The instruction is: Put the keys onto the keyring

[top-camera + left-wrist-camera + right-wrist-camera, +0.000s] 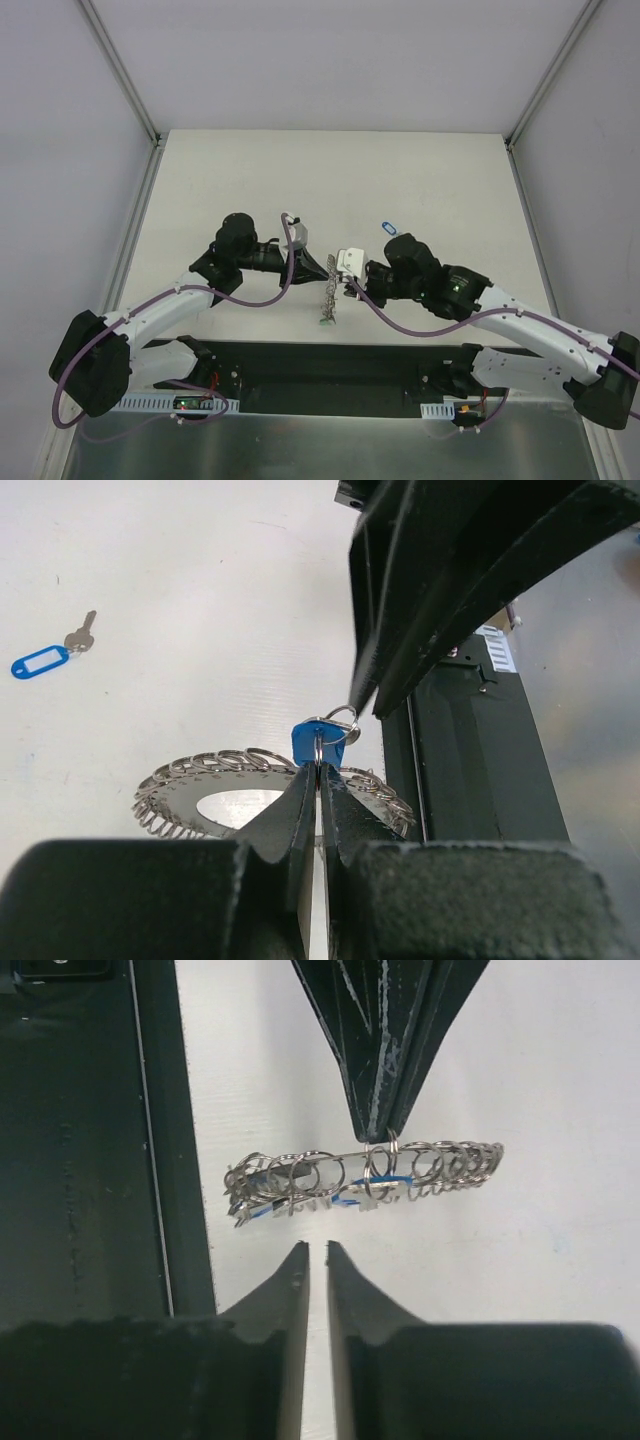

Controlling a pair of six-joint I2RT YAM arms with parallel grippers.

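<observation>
Right now the L gripper [318, 780] is clamped fully closed on the rim of the keyring [190, 790], at the spot where a blue-headed key [312, 742] w/ a small split ring [340, 720] sits on it. The keyring is a wide silvery loop w/ a coiled, jagged edge & open centre. In the top view it shows as a thin strip running from the fingertips toward the near edge of the worktop [450, 180], about mid-width, stopping just short of the black base plate [330, 365]. Can't tell whether its free end rests on the worktop or hangs. From the R wrist it's seen edge-on, w/ blue bits among the coils.

The R gripper [318, 1260] faces the L one across the keyring, fingers a narrow slit apart, nothing between them. In its own view the tips are near the keyring but clear of it. In the L wrist view its tip is right by the small split ring, contact unclear.

A tagged key [40, 662], blue oval tag, lies flat on the worktop, apart from both grippers, beyond the R gripper toward the far edge, right of centre.
</observation>
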